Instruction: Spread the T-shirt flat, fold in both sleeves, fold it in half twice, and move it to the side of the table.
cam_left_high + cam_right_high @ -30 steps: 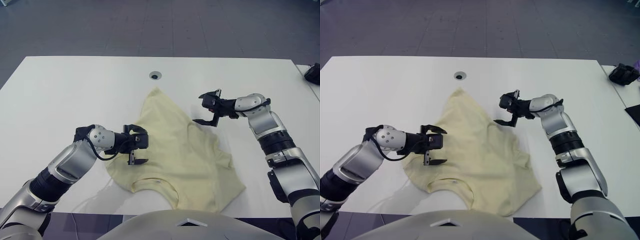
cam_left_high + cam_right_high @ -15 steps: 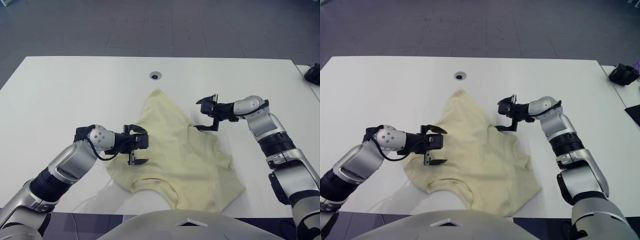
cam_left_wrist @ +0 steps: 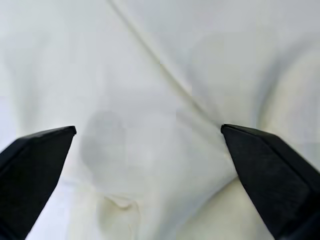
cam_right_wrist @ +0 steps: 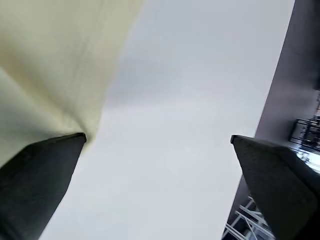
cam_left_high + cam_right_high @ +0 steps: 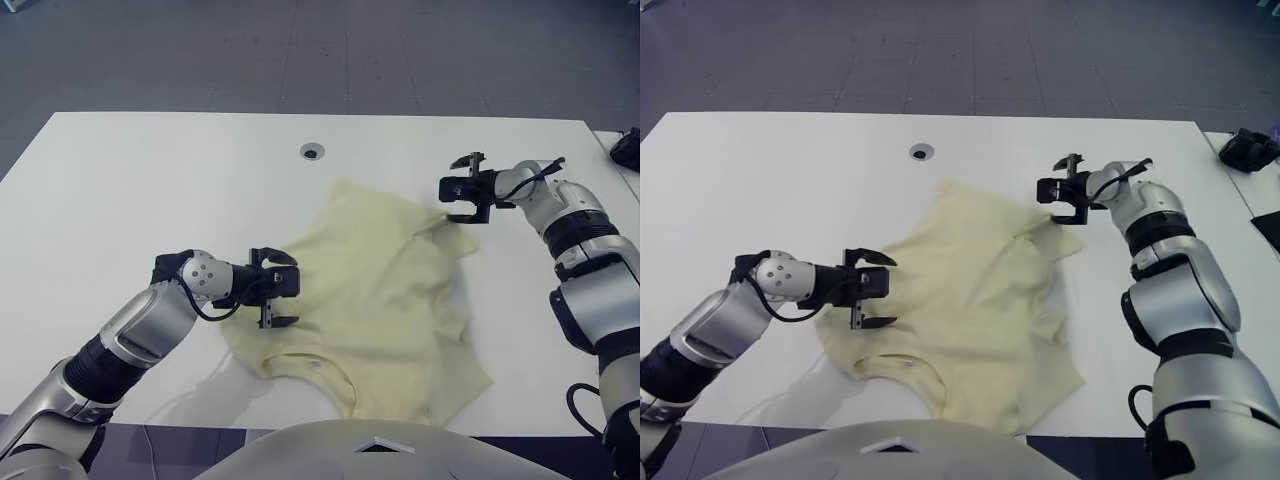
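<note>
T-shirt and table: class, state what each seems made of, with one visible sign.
T-shirt: soft, matte, pale yellow knit cloth, perhaps cotton; it creases and drapes in folds.
Table: hard, smooth white top, probably laminate; it is flat and even, with a slight sheen.

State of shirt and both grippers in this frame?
T-shirt: unfolded, wrinkled, not yet flat, mid-table.
left gripper: open, over the shirt's left edge.
right gripper: open, one finger against the shirt's far right corner.
</note>
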You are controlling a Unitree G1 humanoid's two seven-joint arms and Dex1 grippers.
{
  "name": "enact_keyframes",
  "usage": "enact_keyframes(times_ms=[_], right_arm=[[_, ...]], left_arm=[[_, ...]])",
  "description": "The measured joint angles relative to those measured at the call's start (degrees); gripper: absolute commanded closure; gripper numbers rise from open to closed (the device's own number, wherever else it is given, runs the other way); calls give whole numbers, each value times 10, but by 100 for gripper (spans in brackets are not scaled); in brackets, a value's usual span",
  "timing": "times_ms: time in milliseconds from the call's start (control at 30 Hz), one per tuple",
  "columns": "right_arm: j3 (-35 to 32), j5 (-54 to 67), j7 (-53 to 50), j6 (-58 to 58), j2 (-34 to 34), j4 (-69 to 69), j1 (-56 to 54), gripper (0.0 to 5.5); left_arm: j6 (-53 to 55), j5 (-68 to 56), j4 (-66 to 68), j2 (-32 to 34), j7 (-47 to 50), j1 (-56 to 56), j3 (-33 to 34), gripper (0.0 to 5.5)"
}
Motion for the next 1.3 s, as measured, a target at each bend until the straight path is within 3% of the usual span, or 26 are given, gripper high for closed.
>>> enact_keyframes(times_ms=[133, 233, 367, 500, 633, 800, 967, 1167, 1300], right_arm=[[5, -24, -94, -27, 6, 32, 0, 11], [-24, -6, -107, -56, 2, 27, 3, 11], [-91, 84, 16, -65, -46, -65, 47, 11], [-112, 129, 148, -27, -113, -208, 147, 11], [-128, 141, 175, 17, -129, -285, 208, 11], [-135, 129, 119, 29, -118, -272, 215, 11], [-111, 78, 51, 7, -91, -174, 157, 11], [-68, -8, -114, -20, -38, -27, 76, 11], [-83, -13, -204, -48, -37, -12, 72, 11]], left_arm=[[4, 1, -4, -1, 3, 2, 0, 10], [6, 1, -6, -1, 3, 3, 0, 10], [6, 2, -13, -1, 10, 11, 2, 10], [8, 1, -18, 0, 15, 19, 7, 10], [11, 0, -13, -1, 14, 14, 8, 10], [10, -4, 4, -1, 0, 2, 17, 10], [28, -52, 6, -11, -10, -42, 74, 10], [42, -81, 17, -44, 5, -118, 117, 10], [38, -67, 62, -65, 57, -121, 121, 10]])
